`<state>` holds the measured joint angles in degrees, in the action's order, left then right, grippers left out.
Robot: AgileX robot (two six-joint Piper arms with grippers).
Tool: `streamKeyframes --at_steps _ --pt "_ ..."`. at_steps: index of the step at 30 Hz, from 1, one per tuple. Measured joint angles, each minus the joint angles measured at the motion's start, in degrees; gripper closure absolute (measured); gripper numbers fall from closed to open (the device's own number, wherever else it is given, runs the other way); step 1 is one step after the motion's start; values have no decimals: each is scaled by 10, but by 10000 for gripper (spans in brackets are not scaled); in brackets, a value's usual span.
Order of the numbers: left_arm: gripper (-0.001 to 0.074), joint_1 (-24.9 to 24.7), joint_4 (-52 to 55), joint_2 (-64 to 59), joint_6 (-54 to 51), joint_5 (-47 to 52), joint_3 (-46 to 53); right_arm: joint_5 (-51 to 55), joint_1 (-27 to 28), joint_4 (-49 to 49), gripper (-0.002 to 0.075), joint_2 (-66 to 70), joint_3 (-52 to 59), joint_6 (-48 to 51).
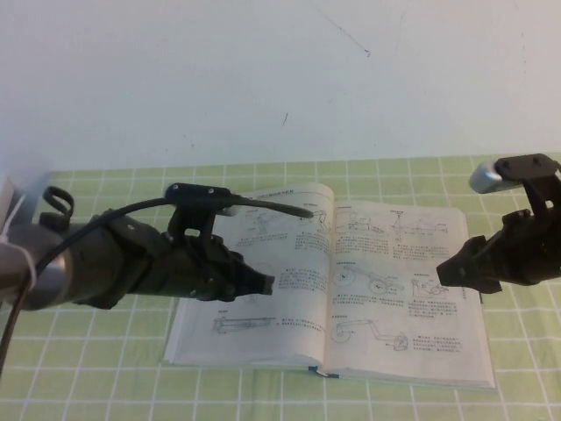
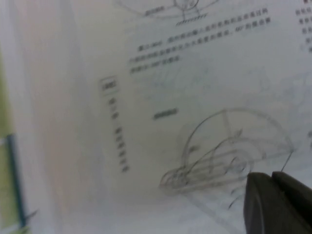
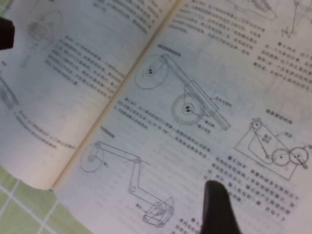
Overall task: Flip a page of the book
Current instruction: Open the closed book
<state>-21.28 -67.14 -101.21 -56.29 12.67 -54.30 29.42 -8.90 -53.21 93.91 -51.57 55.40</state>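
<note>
The book lies open and flat on the green checked cloth. Its off-white pages carry black machine drawings and small text. A dark teal cover edge shows at the front by the spine. My left gripper hovers low over the left page. In the left wrist view the left gripper is shut and empty, its tips close to a wheel drawing. My right gripper is over the outer part of the right page. The right gripper shows as a dark tip just above that page's text.
The green checked cloth covers the table round the book. A white wall stands close behind. A black cable from my left arm reaches over the top of the left page. A pale object sits at the far left edge.
</note>
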Motion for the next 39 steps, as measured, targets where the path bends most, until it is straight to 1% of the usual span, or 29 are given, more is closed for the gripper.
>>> streamKeyframes --at_steps 3,9,12,15,24,29,32,35,39 --pt "739 -1 -20 -38 0 20 -41 23 0 75 319 38 -40 -80" --pt "739 -2 -50 -99 0 59 -145 69 0 206 311 80 -113 -221" --pt "739 -2 -52 -123 4 77 -180 74 0 245 310 88 -131 -277" --pt "739 -2 -49 -142 6 82 -189 77 0 259 310 100 -141 -308" --pt "739 -2 -3 -166 30 87 -195 85 0 256 310 146 -143 -341" --pt "739 -2 9 -166 40 87 -197 88 0 234 310 162 -143 -344" --pt "739 -2 10 -166 42 87 -197 88 0 203 310 169 -143 -328" --pt "739 -2 16 -166 44 87 -197 88 1 160 310 172 -143 -288" --pt "739 -1 22 -166 44 86 -197 88 1 77 310 172 -143 -226"
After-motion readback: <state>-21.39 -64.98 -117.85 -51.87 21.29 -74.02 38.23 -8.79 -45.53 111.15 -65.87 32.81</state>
